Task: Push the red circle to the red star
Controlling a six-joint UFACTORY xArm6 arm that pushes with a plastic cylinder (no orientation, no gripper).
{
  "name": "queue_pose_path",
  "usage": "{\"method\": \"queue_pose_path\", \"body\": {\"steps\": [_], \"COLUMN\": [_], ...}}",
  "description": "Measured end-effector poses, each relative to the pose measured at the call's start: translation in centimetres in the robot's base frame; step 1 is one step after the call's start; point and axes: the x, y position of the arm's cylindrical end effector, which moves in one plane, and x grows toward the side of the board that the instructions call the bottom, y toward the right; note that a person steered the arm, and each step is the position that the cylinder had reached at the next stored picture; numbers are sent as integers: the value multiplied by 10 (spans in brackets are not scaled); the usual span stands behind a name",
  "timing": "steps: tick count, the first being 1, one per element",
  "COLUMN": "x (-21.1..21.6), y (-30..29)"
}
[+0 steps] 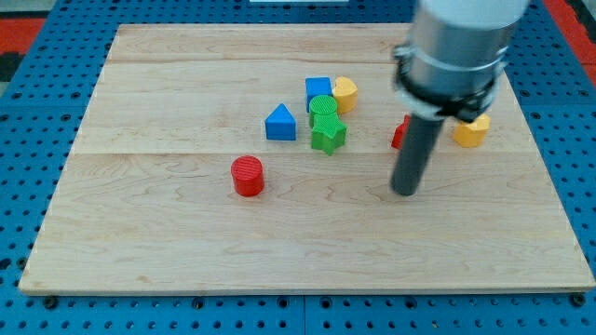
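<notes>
Camera view: red circle (248, 176) lies well left of my tip (405, 192), a bare rod without fingers.

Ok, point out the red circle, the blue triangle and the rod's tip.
red circle (248, 174), camera view, top face.
blue triangle (280, 123), camera view, front face.
my tip (405, 192), camera view, the rod's very end.

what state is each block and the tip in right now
red circle: alone, untouched
red star: mostly hidden behind rod
blue triangle: standing apart
blue cube, green circle, green star, yellow block: clustered
yellow block at right: partly hidden
my tip: on board, right of red circle
</notes>
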Motion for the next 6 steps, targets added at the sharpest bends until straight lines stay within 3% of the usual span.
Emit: {"method": "queue_pose_path", "body": {"steps": [2, 3, 4, 5, 6], "x": [-67, -69, -45, 55, 64], "y": [-8, 67, 58, 3, -150]}}
